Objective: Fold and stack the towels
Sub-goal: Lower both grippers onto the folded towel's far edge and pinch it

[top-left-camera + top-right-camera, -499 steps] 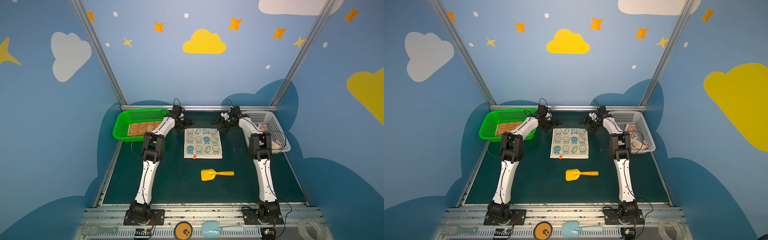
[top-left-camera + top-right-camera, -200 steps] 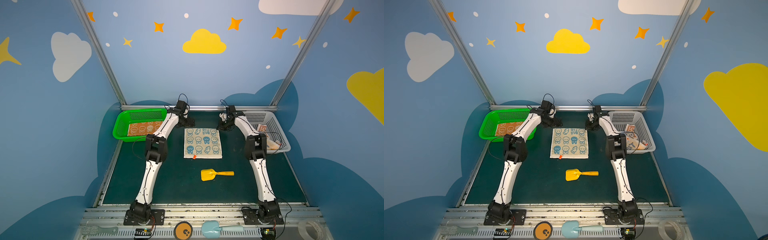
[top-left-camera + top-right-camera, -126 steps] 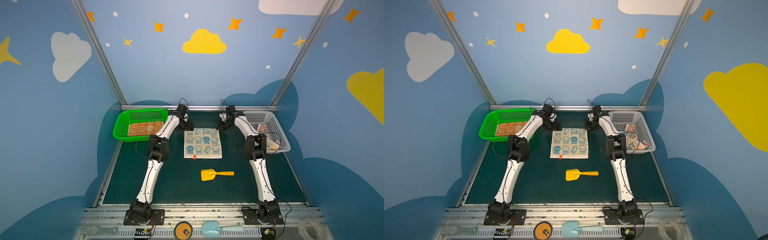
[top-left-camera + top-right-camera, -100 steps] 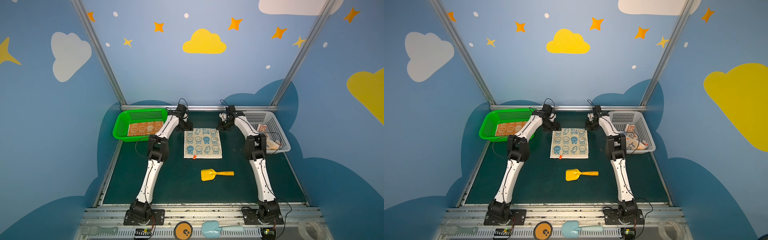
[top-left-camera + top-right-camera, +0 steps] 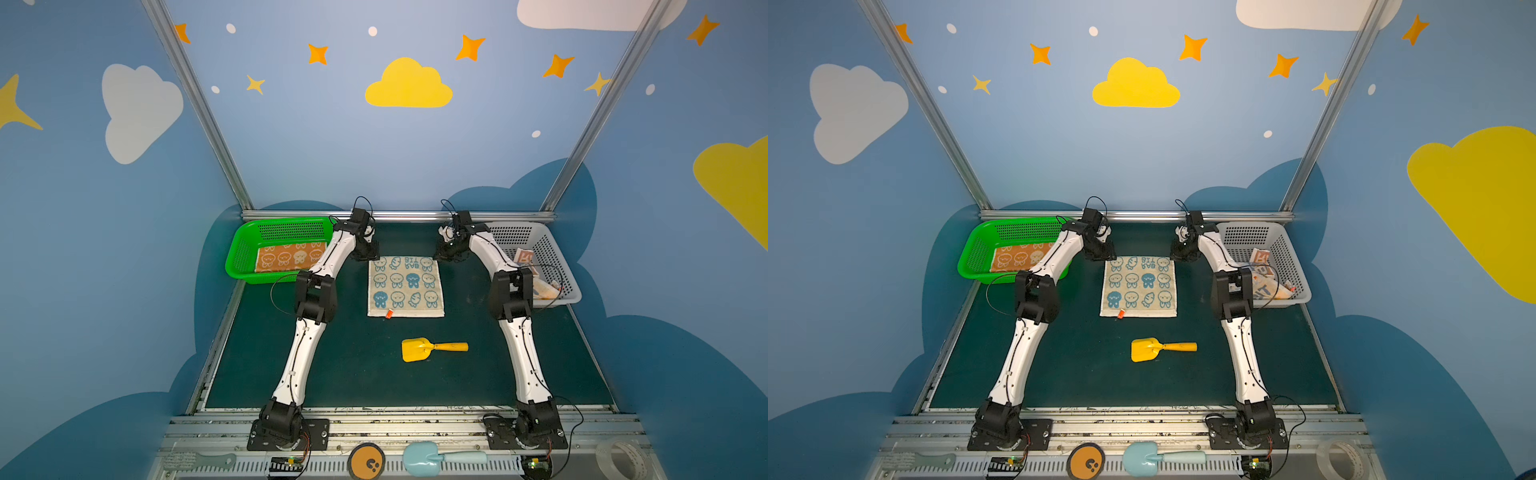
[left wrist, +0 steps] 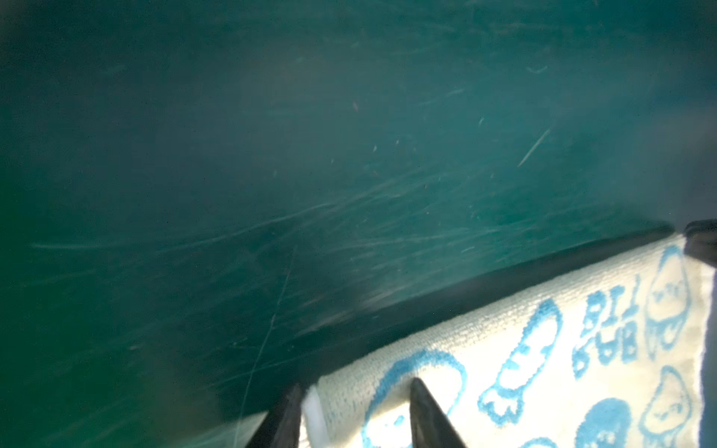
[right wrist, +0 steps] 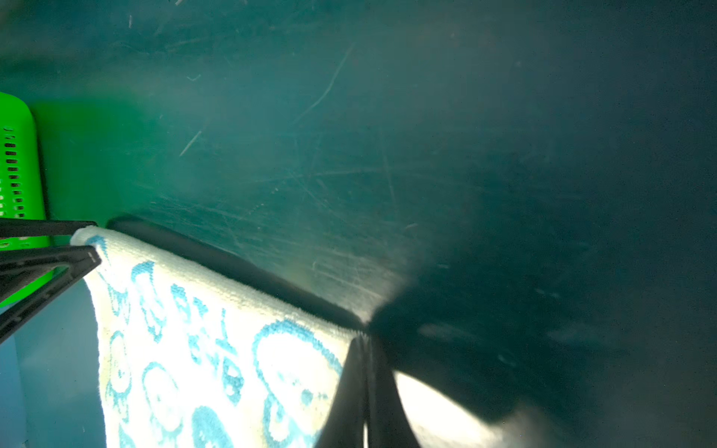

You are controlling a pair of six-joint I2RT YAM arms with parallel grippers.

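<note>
The cream-blue towel (image 5: 405, 286) (image 5: 1139, 286) lies flat and unfolded mid-table. My right gripper (image 5: 441, 254) (image 7: 364, 341) is shut on its far right corner. At the far left corner, my left gripper (image 5: 371, 254) (image 6: 355, 384) is open, its fingers apart with the towel (image 6: 543, 368) corner between them. The orange towel (image 5: 291, 257) lies in the green basket (image 5: 245, 249). A crumpled towel with block letters (image 5: 1264, 274) sits in the white basket (image 5: 557, 266).
A yellow toy shovel (image 5: 432, 348) lies on the mat in front of the towel. On the front rail are a light blue scoop (image 5: 440, 459), an orange disc (image 5: 365, 461) and a tape roll (image 5: 619, 457). The baskets flank both arms at the back.
My left gripper has moved from beside the green basket down to the towel's far left corner, and its fingers have narrowed around it. The right gripper has closed on the far right corner.
</note>
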